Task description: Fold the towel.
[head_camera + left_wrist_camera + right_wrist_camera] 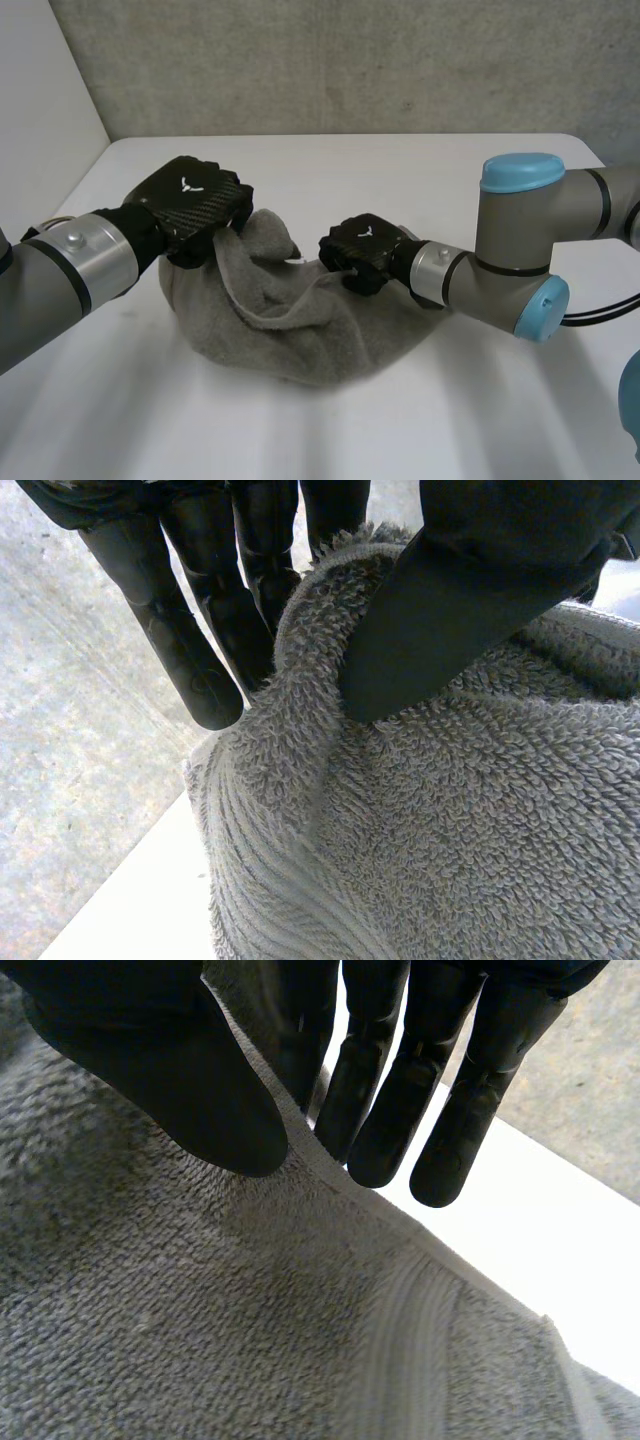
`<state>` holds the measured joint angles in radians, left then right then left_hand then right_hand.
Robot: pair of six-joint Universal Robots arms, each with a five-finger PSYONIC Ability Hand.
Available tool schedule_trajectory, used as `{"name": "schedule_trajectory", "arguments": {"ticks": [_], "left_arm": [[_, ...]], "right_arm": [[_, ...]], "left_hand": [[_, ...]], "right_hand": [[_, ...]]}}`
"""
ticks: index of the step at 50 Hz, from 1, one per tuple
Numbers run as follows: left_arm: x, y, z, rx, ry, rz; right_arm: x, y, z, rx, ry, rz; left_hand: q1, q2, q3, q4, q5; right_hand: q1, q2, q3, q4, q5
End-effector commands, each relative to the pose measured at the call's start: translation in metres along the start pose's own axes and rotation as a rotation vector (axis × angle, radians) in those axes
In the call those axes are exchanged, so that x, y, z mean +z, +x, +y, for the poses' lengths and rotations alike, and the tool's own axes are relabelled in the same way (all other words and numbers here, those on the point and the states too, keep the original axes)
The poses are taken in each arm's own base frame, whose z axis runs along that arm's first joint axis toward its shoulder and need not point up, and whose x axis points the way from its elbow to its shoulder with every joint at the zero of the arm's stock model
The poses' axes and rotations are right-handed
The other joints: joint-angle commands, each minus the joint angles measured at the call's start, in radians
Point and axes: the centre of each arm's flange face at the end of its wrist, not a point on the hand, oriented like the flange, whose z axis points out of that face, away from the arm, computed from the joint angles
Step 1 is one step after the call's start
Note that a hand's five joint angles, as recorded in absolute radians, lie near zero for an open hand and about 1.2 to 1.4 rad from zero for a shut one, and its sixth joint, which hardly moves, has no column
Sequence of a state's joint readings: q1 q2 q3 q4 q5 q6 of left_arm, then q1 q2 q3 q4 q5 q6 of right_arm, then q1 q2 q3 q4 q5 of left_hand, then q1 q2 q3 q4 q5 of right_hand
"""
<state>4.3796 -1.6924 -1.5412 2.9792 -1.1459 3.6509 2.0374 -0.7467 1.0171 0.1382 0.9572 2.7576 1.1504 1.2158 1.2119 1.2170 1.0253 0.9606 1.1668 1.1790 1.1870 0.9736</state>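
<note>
A grey towel (290,320) lies bunched in the middle of the white table (400,180), part of it lifted between the two hands. My left hand (195,205) holds its left upper end; in the left wrist view the thumb (460,610) presses a fold of towel (420,810) against the fingers (215,610). My right hand (362,252) grips the right upper edge; in the right wrist view the thumb (170,1070) and fingers (400,1090) pinch the hemmed edge of the towel (200,1320).
A grey wall (350,60) rises behind the table's far edge. Bare table surface lies in front of the towel and behind it. My right arm's elbow (520,250) sits low over the table on the right.
</note>
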Motion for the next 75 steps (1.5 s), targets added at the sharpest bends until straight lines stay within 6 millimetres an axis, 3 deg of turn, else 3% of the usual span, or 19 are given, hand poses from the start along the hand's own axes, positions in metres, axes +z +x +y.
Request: {"name": "schedule_trajectory", "arguments": {"ticks": [1,3,10,21,33,50,54,57,58,59,60,61,62,63,64,65,68,72,75], "left_arm": [[0.005,0.0,0.005,-0.005,-0.009,0.005],[0.009,0.0,0.009,-0.012,-0.022,0.012],[0.017,0.0,0.028,-0.042,-0.077,0.023],[0.016,0.019,0.048,-0.083,-0.155,0.088],[0.025,0.031,0.077,-0.127,-0.249,0.135],[0.057,0.027,0.1,-0.102,-0.249,0.103],[0.085,0.001,0.086,0.059,-0.152,0.007],[0.102,-0.032,0.05,0.19,-0.051,-0.122],[0.102,-0.032,0.05,0.19,-0.05,-0.122],[0.108,-0.05,0.02,0.239,0.031,-0.202],[0.11,-0.065,-0.014,0.269,0.133,-0.282],[0.11,-0.065,-0.015,0.269,0.134,-0.283],[0.108,-0.08,-0.048,0.288,0.245,-0.362],[0.108,-0.08,-0.049,0.288,0.246,-0.363],[0.104,-0.091,-0.08,0.29,0.363,-0.431],[0.096,-0.103,-0.106,0.283,0.47,-0.494],[0.079,-0.114,-0.137,0.237,0.613,-0.551],[0.076,-0.11,-0.137,0.189,0.629,-0.529],[0.08,-0.098,-0.107,0.151,0.521,-0.477]], "right_arm": [[-0.013,0.019,-0.026,-0.038,0.045,0.094],[-0.035,0.047,-0.046,-0.07,0.071,0.272],[-0.091,0.064,-0.086,-0.15,0.164,0.505],[-0.145,0.01,-0.091,-0.169,-0.092,0.392],[-0.13,0.007,-0.052,-0.254,-0.309,0.298],[-0.089,0.022,-0.016,-0.271,-0.389,0.281],[-0.077,0.042,-0.024,-0.325,-0.35,0.36],[-0.064,0.076,-0.055,-0.438,-0.231,0.531],[-0.061,0.094,-0.081,-0.499,-0.128,0.645],[-0.061,0.094,-0.081,-0.5,-0.127,0.646],[-0.062,0.109,-0.109,-0.555,-0.008,0.756],[-0.066,0.122,-0.141,-0.616,0.148,0.868],[-0.066,0.122,-0.141,-0.617,0.149,0.869],[-0.073,0.129,-0.171,-0.673,0.306,0.961],[-0.083,0.131,-0.194,-0.72,0.431,1.029],[-0.083,0.131,-0.195,-0.721,0.432,1.03],[-0.099,0.126,-0.22,-0.775,0.593,1.107],[-0.105,0.114,-0.214,-0.764,0.602,1.05],[-0.102,0.107,-0.195,-0.718,0.576,0.961]], "left_hand": [[0.246,0.18,0.184,0.179,0.196],[0.2,0.134,0.138,0.133,0.15],[0.109,0.043,0.047,0.042,0.059],[-0.121,-0.186,-0.182,-0.187,-0.17],[0.245,0.18,0.184,0.179,0.196],[0.246,0.18,0.184,0.179,0.196],[0.246,0.18,0.184,0.179,0.196],[0.246,0.18,0.184,0.179,0.196],[0.246,0.18,0.184,0.179,0.196],[0.246,0.18,0.184,0.179,0.196],[0.246,0.18,0.184,0.179,0.196],[0.246,0.18,0.184,0.179,0.196],[0.246,0.18,0.184,0.179,0.196],[0.246,0.18,0.184,0.179,0.196],[0.246,0.18,0.184,0.179,0.196],[0.246,0.18,0.184,0.179,0.196],[0.246,0.18,0.184,0.179,0.196],[0.246,0.18,0.184,0.179,0.196],[0.246,0.18,0.184,0.179,0.196]], "right_hand": [[0.436,0.229,0.217,0.209,0.248],[0.436,0.229,0.217,0.209,0.248],[0.436,0.229,0.217,0.209,0.248],[0.436,0.229,0.217,0.209,0.248],[0.436,0.229,0.217,0.209,0.248],[0.436,0.229,0.217,0.209,0.248],[0.436,0.229,0.217,0.209,0.248],[0.436,0.229,0.217,0.209,0.248],[0.436,0.229,0.217,0.209,0.248],[0.436,0.229,0.217,0.209,0.248],[0.436,0.229,0.217,0.209,0.248],[0.436,0.229,0.217,0.209,0.248],[0.436,0.229,0.217,0.209,0.248],[0.436,0.229,0.217,0.209,0.248],[0.436,0.229,0.217,0.209,0.248],[0.436,0.229,0.217,0.209,0.248],[0.436,0.229,0.217,0.209,0.248],[0.436,0.229,0.217,0.209,0.248],[0.436,0.229,0.217,0.209,0.248]]}}
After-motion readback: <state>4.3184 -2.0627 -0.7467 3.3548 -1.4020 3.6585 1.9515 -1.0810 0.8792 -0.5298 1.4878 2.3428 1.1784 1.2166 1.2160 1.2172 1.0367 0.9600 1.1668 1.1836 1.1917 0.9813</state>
